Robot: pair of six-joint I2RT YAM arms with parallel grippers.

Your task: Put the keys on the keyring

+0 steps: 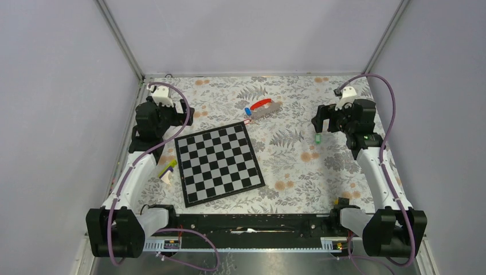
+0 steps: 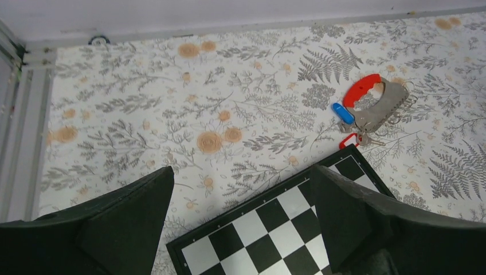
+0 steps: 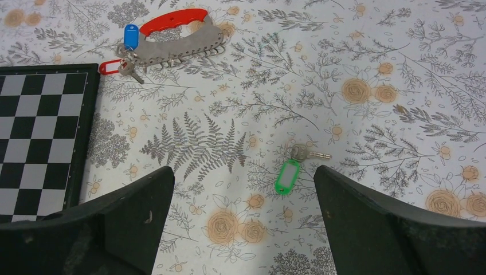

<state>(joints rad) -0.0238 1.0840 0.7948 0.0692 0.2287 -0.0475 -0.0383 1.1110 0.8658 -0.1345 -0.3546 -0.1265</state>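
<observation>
Red keyring [image 3: 172,20], green-tagged key [image 3: 287,176], black-and-white chessboard [image 3: 40,137], floral table [image 3: 372,57]

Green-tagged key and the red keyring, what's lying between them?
Nothing: only bare floral tablecloth separates the green-tagged key from the keyring, clearest in the right wrist view.

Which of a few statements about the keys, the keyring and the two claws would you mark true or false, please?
1. The green-tagged key lies on the table, apart from the keyring. True.
2. The right claw is shut on the green-tagged key. False: it is open and holds nothing.
3. The blue-tagged key lies right by the keyring. True.
4. The keyring rests on the chessboard. False: it lies on the table beyond the board's far corner.
5. The left claw holds a key. False: it is open and empty.
</observation>
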